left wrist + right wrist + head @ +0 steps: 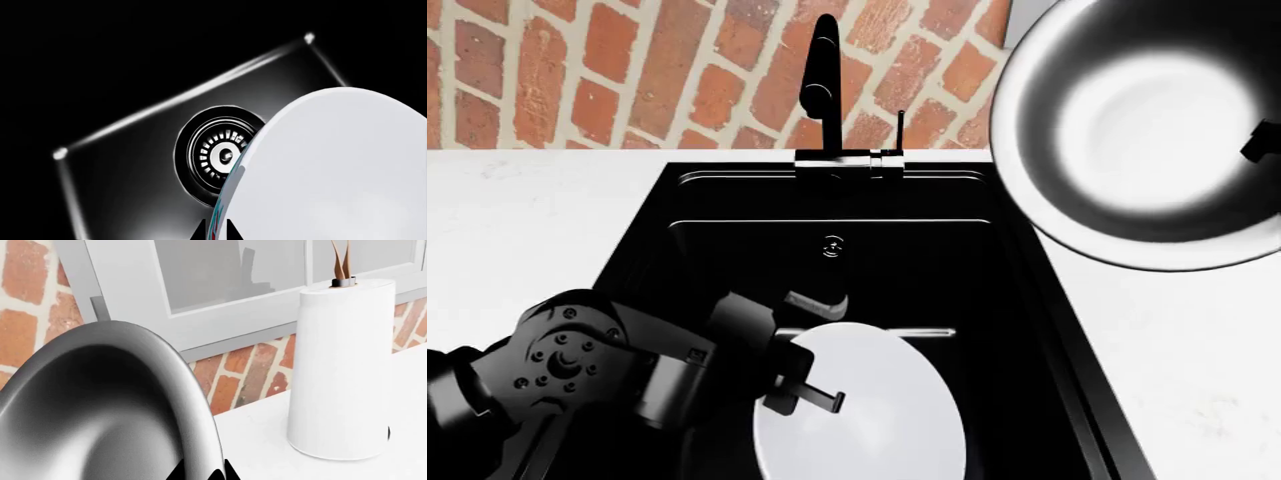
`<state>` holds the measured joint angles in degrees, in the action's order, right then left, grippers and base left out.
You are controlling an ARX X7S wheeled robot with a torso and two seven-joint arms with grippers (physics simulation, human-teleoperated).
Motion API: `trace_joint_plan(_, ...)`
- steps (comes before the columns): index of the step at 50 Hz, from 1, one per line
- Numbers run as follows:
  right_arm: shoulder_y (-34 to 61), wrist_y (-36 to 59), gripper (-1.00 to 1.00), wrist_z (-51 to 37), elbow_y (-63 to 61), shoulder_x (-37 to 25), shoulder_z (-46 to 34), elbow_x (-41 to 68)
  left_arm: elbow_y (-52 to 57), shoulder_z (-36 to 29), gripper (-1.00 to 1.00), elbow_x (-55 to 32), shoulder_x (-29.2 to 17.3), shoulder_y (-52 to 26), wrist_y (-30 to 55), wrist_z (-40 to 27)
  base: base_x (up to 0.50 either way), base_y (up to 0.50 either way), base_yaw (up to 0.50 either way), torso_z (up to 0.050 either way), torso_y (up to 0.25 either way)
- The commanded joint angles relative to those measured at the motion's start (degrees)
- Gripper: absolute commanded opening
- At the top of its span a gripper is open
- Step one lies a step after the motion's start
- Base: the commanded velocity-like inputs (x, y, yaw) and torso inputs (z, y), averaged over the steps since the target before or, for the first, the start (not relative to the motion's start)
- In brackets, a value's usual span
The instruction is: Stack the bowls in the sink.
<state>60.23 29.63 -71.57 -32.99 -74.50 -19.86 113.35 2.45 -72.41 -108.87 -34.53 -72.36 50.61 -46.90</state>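
While left gripper (807,385) grips white bowl (874,410) — over sink (1034,300)

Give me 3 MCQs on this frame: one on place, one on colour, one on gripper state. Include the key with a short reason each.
1. Where is the white bowl?
A. on the counter
B. over the sink, held by the left gripper
C. behind the faucet

2. What colour is the sink basin?
A. steel grey
B. white
C. matte black

3. What is the right gripper doing?
A. shut on the grey bowl's rim
B. open, holding nothing
C. gripping the white container

Key: B, the head view shows the bowl inside the basin outline with the left gripper on its rim. C, the basin is black around the metal drain. A, the right wrist view shows the fingertips pinching the rim.
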Motion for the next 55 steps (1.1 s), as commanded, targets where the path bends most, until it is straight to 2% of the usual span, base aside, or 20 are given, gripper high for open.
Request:
trace_joint_plan(1, 1.12, 0.45, -1.00, 0.06, 0.12, 0.43, 0.48, -0.72, -0.46, -0.04, -1.00, 0.80, 0.29, 0.49, -0.57, 0.58, 0.00, 0.00, 0.00, 0.000, 0.000)
trace_joint_plan(55, -0.92, -0.66, -1.00, 0.93, -0.04, -0.38, 1.82, -0.84, -3.62, -2.72, -1.00, 2.39, 3.77, 0.78, 0.98, 1.19, 0.00, 0.00, 0.00, 0.000, 0.001)
